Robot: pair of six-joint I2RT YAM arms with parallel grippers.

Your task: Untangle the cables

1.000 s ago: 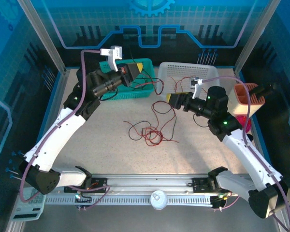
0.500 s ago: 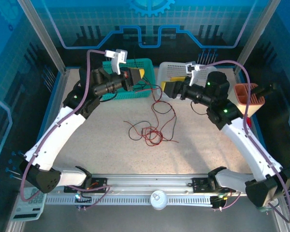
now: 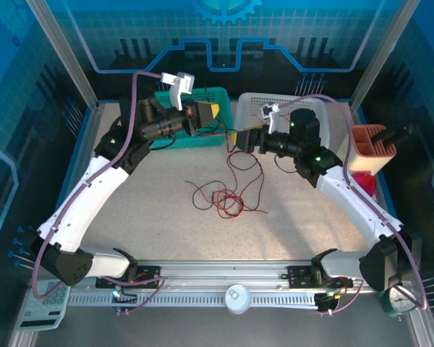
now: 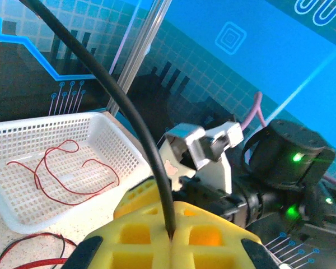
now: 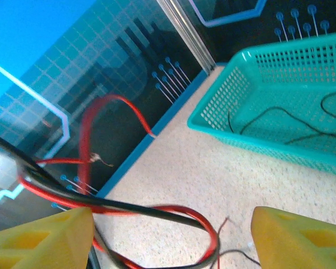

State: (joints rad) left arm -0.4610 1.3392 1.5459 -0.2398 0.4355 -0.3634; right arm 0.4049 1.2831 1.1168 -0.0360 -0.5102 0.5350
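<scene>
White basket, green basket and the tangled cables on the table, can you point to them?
White basket [image 4: 33,133]: left wrist view, its far mesh wall.
Green basket [image 5: 221,100]: right wrist view, its left mesh wall.
Cables [image 3: 223,201]: top view, middle of the loose tangle.

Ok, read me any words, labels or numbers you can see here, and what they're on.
None can be read.
Blue back wall: only a gear and circuit lines drawn, no lettering.
Keypad, near left corner: marks too small to read.
Round dial, near right corner: too small to read.
</scene>
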